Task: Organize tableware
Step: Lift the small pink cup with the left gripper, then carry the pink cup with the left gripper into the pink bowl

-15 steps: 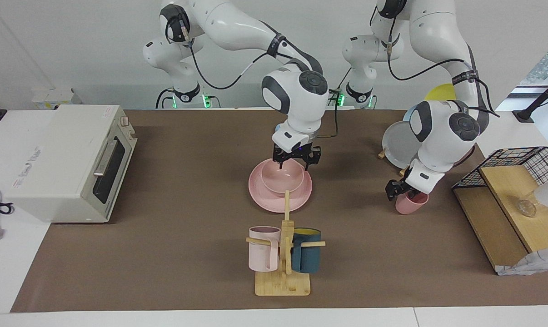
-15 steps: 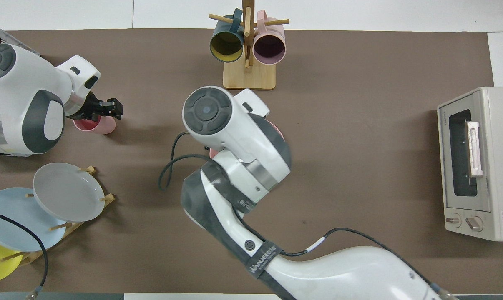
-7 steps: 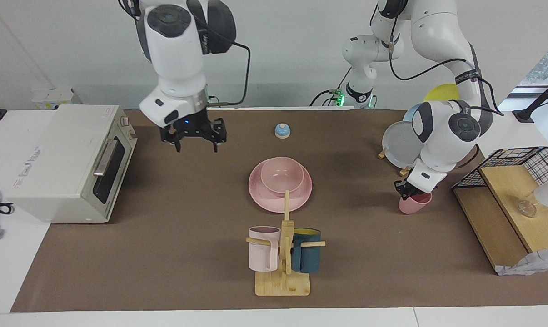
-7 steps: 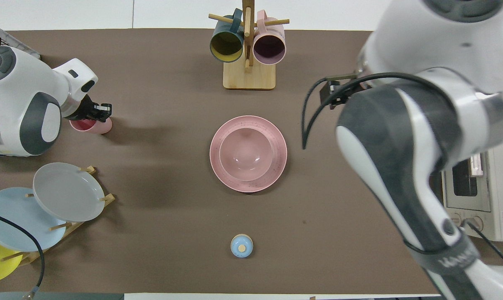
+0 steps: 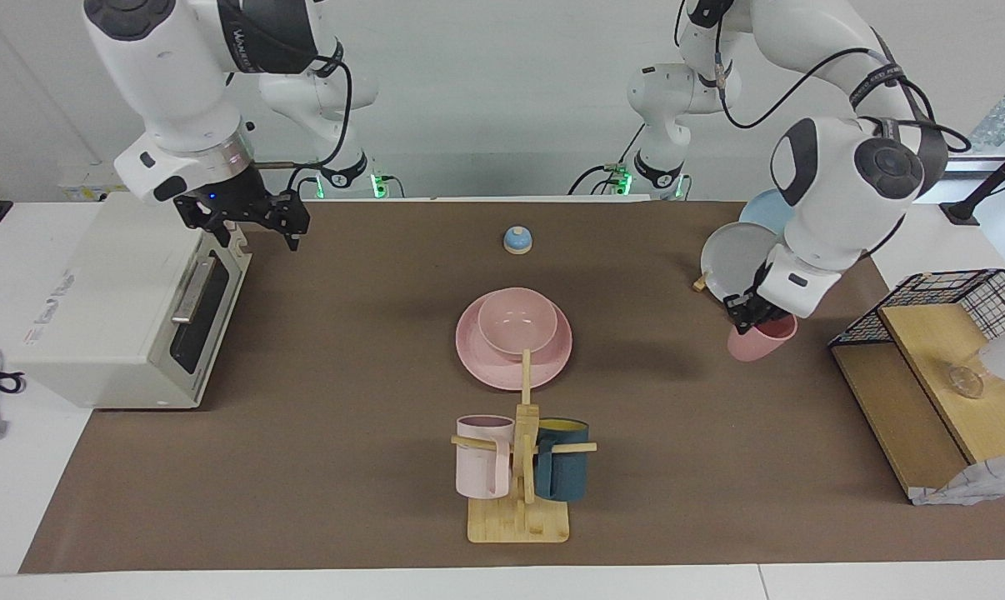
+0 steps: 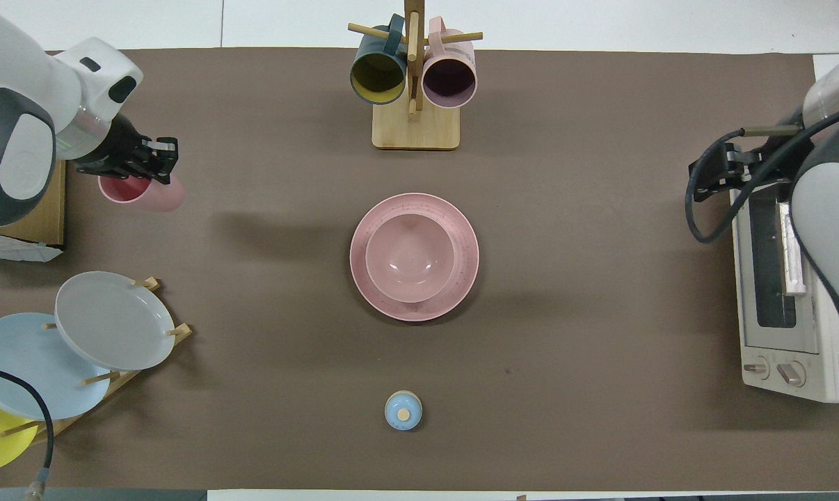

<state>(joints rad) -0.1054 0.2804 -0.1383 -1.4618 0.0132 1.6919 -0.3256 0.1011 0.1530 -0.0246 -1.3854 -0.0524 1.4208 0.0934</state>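
At the middle of the table the bowl (image 5: pixel 517 322) sits inside the plate (image 5: pixel 513 365), stacked and level. The cup (image 5: pixel 761 340) is off the table near the left arm's end, tilted, with the left gripper (image 5: pixel 748 312) clamped on its rim, one finger inside and one outside. The cup looks light, rigid and matte, so a rim pinch should hold, though a tilted cup could swing or slip if it is moved fast; it probably chips if dropped. It likely belongs in the bowl, lowered upright and gently, since ceramic-like pieces knock hard. The right gripper (image 5: pixel 257 218) hangs with fingers apart over the right arm's end of the table, at the toaster oven's (image 5: pixel 127 292) door, still moving. The mug rack (image 5: pixel 519 467) stands near the table edge farthest from the robots.
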